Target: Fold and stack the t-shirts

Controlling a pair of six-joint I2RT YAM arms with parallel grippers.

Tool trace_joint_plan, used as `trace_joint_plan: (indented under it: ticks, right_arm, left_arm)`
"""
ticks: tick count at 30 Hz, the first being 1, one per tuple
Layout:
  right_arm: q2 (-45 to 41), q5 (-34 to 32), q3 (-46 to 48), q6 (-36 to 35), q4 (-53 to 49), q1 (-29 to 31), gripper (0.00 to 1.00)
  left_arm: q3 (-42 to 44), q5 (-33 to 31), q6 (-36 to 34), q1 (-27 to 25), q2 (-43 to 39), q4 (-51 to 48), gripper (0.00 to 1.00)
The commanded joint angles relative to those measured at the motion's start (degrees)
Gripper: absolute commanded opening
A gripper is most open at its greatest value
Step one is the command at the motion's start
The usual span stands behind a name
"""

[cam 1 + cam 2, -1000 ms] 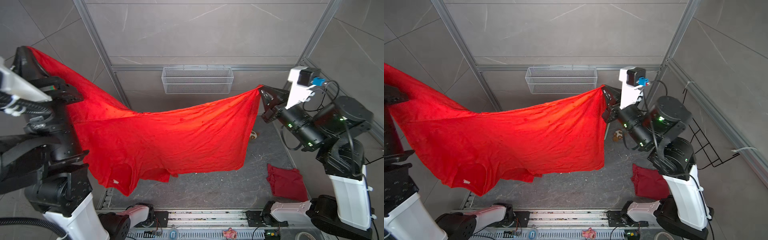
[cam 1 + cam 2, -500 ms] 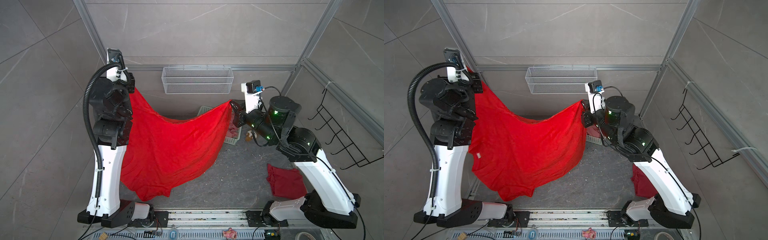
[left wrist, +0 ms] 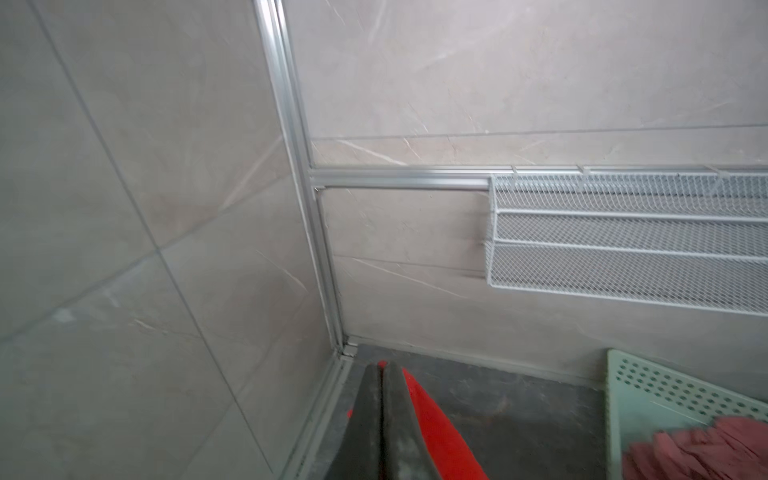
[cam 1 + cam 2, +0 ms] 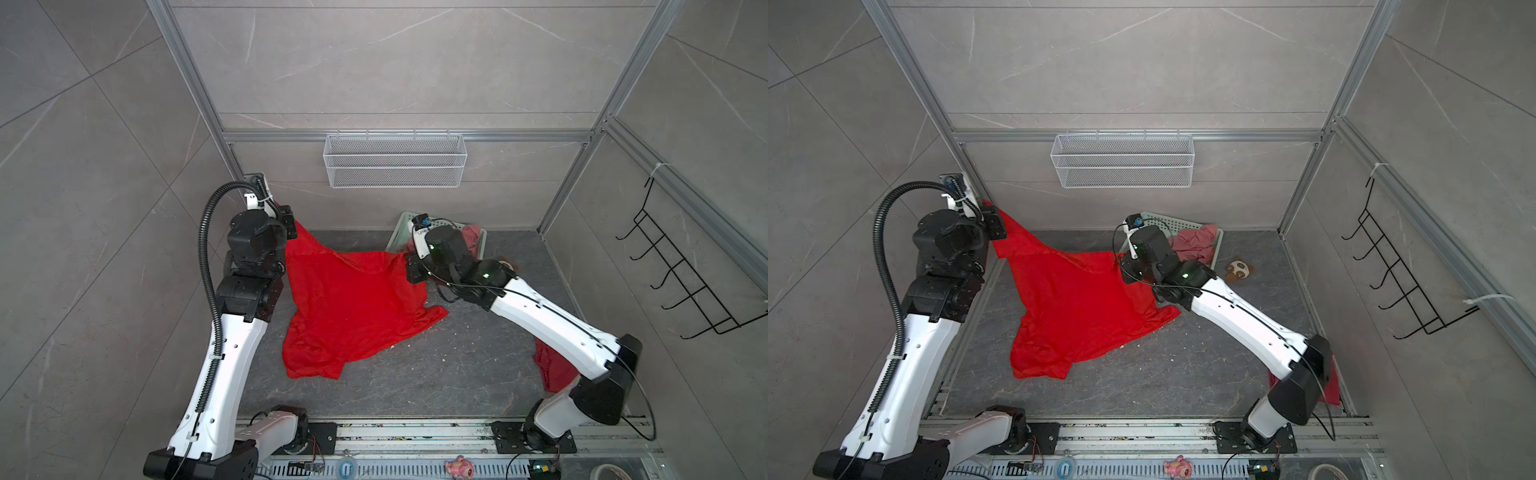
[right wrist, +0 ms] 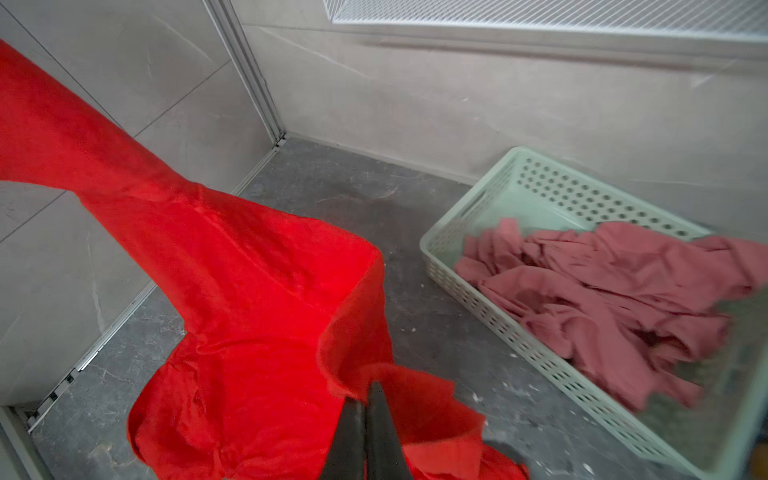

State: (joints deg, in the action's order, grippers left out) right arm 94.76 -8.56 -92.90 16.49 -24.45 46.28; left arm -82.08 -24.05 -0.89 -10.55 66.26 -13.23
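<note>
Both arms have come down from the high, wide spread of a second ago. The red t-shirt (image 4: pixel 353 307), which hung between them as a taut sheet, now lies mostly on the table (image 4: pixel 436 374).

The left gripper (image 3: pixel 381 370) has its jaws pressed together on one corner of the shirt and holds it raised, well away from the basket (image 5: pixel 582 195). The right gripper (image 5: pixel 368 395) is clamped the same way on the opposite corner, lower but still well above the table, in front of the basket's near-left side as seen from above. The held edge sags between them, and the body and sleeves lie rumpled on the side away from the basket.

Laying-out looks nearly done, with smoothing and folding to follow.

Salmon-pink shirts (image 5: pixel 602 282) fill the basket. A darker crimson shirt (image 4: pixel 548 370) lies well apart from it. Bare table beyond the red shirt, away from the basket, leaves room to drag the cloth flat. The higher corner sits close to the side wall (image 3: pixel 166 208), so there is little room there.
</note>
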Motion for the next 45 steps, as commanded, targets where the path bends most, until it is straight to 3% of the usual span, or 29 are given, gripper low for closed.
trace_joint_plan:
  ticks: [1, 6, 15, 20, 22, 24, 28, 30, 40, 45]
  right_arm:
    - [7.1, 7.4, -3.0, 3.8, 9.6, 0.4, 0.0]
    - [22.3, 13.2, -16.2, 4.7, 12.4, 0.9, 0.0]
    - [47.1, 10.2, -45.3, 6.2, 5.7, 0.7, 0.0]
    - [65.6, 6.3, -73.9, 6.4, -6.0, 0.1, 0.0]
    - [70.3, 5.7, -81.2, 7.5, -8.8, -0.6, 0.0]
    - [71.1, 5.7, -80.2, 8.6, -8.7, -1.4, 0.0]
    - [65.8, 4.4, -64.1, 9.9, -0.2, -2.8, 0.0]
    - [64.7, 3.3, -60.5, 10.3, 1.7, -3.4, 0.0]
    - [69.3, -1.3, -63.8, 12.2, -3.1, -7.8, 0.0]
    - [65.1, -4.7, -56.7, 11.6, -1.9, -9.6, 0.0]
  left_arm:
    - [3.8, 3.9, 10.5, 0.3, 1.5, 2.2, 0.0]
    - [8.8, 6.8, 15.6, 0.3, 5.4, 3.0, 0.0]
    - [13.2, 6.8, 17.8, 0.3, 8.8, 4.0, 0.0]
    - [14.6, 6.2, 18.4, 0.3, 9.9, 4.4, 0.0]
    - [14.8, 5.8, 18.2, 0.3, 10.1, 4.3, 0.0]
    - [14.8, 5.7, 18.1, 0.3, 10.1, 4.3, 0.0]
    - [15.4, 5.5, 18.1, 0.3, 10.1, 4.4, 0.0]
    - [15.7, 5.4, 18.1, 0.3, 10.2, 4.3, 0.0]
    - [16.6, 5.2, 18.6, 0.3, 9.6, 3.4, 0.0]
    - [17.1, 4.3, 18.4, 0.3, 8.9, 3.0, 0.0]
